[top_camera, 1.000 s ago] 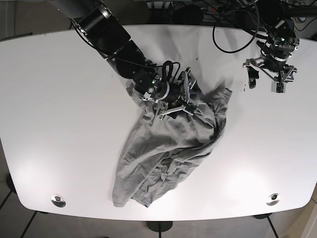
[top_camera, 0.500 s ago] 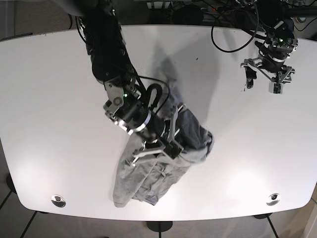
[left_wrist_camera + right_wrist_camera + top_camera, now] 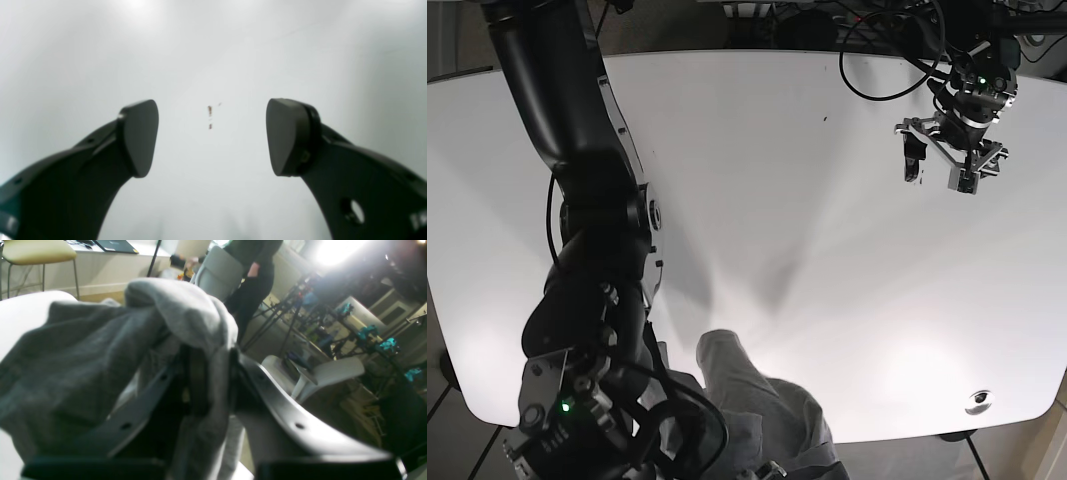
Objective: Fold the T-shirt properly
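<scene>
Right wrist view, nearest the lens: the right gripper point(image 3: 213, 380) is seen clamped on a thick bunch of the T-shirt point(image 3: 100, 350), grey cloth being pinched between the two fingers point(image 3: 196, 383) and draped over them. In the base view the T-shirt point(image 3: 762, 405) is found held up high above the table, hanging from the right gripper.

Risk is judged as follows: should the cloth be carried further outward, the garment may come down off the table altogether; since a wad and not a single hem is held, an uneven, bunched fold may result once it is laid down.

Farther off, the left gripper point(image 3: 939, 168) is recorded above bare tabletop, well apart from the shirt. Its fingers point(image 3: 140, 136) are spread wide with nothing between them and nothing touched.
</scene>
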Robot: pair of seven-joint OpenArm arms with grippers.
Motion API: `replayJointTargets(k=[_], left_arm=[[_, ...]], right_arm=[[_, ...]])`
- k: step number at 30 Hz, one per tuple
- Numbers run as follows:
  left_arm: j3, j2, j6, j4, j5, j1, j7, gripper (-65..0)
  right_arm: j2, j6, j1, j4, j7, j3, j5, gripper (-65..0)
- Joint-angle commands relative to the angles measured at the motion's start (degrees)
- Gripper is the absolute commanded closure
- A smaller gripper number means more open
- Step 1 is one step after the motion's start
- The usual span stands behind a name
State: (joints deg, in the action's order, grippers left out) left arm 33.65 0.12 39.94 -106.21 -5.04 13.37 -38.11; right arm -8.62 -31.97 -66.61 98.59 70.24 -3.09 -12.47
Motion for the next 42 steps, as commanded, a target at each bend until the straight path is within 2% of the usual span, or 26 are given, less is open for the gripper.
replayJointTargets(k=[1, 3, 6, 10, 14, 18, 21, 24, 26, 30, 35, 37, 39, 40, 41, 42], left_arm=[[-2.4, -0.7, 0.1, -1.2, -0.7, -0.3, 1.3, -49.2], [-4.2, -0.7, -1.4, -1.2, -0.6, -0.3, 1.8, -51.1], [-9.3, -3.4, -4.8, -1.2, -0.6, -0.2, 6.4, -54.7], [-11.4, -4.4, -10.0, -0.8, -0.6, -0.4, 11.0, -56.1], [-12.4, -4.4, -11.9, 1.7, -0.5, -3.3, 15.7, -56.1], [-16.5, -7.0, -12.2, 6.4, -0.5, -8.2, 16.2, -56.1], [-19.5, -7.8, -12.2, 13.7, -0.5, -15.7, 16.2, -56.1], [-19.8, -7.8, -12.2, 23.2, -0.5, -23.1, 16.3, -56.1], [-19.9, -7.7, -11.9, 31.5, -0.6, -28.7, 16.3, -56.0], [-25.7, -7.8, -11.8, 44.2, -1.1, -36.8, 17.0, -56.0], [-32.1, -7.5, -11.8, 64.0, -1.2, -44.5, 24.3, -56.0], [-33.2, -7.5, -11.6, 68.6, -1.2, -45.6, 26.7, -55.7], [-33.3, -7.4, -9.4, 69.7, -1.2, -45.8, 27.3, -55.4], [-33.3, -7.4, -8.3, 69.7, -0.8, -45.8, 27.3, -54.6], [-33.3, -7.4, -8.7, 69.9, -0.6, -45.7, 27.3, -47.5], [-33.2, -7.5, -11.7, 70.1, -0.6, -45.9, 27.3, -30.6]], right_arm=[[-0.4, 0.19, -3.3, -1.5, -1.7, 1.7, -2.2, -2.1], [-0.4, 0.19, -2.6, -3.2, -1.6, 2.1, -4.3, -2.1], [-0.4, 0.19, 0.8, -6.4, -1.6, 2.2, -7.4, -2.1], [-0.4, 0.19, 3.6, -6.2, -1.4, 2.2, -8.3, -2.1], [-0.4, 0.01, 4.9, -6.2, -1.4, 1.9, -8.3, -2.1], [-0.4, -0.25, 5.5, -6.2, -1.4, 2.0, -8.3, -2.1], [-0.4, -0.34, 5.6, -6.2, -1.4, 1.9, -9.0, -2.1], [-0.4, -0.34, 5.7, -6.2, -1.4, 2.2, -12.3, -2.1], [-0.4, -0.34, 5.9, -6.2, -1.4, 2.2, -12.5, -2.1], [-0.4, -0.43, 6.3, -6.2, -1.4, 2.2, -12.5, -2.1], [-0.4, -0.43, 6.3, -6.2, -1.4, 2.3, -13.4, -2.1], [-0.4, -0.43, 6.2, -6.2, -1.4, 2.6, -14.4, -2.1], [-0.4, -0.43, 6.1, -6.2, -1.4, 4.0, -14.3, -2.1], [-0.4, -0.43, 6.1, -6.2, -1.4, 4.5, -14.2, -2.1], [-0.4, -0.43, 6.1, -6.3, -1.4, 5.8, -14.2, -2.1], [-0.4, -0.34, 6.1, -6.5, -1.4, 7.2, -14.2, -2.1]])
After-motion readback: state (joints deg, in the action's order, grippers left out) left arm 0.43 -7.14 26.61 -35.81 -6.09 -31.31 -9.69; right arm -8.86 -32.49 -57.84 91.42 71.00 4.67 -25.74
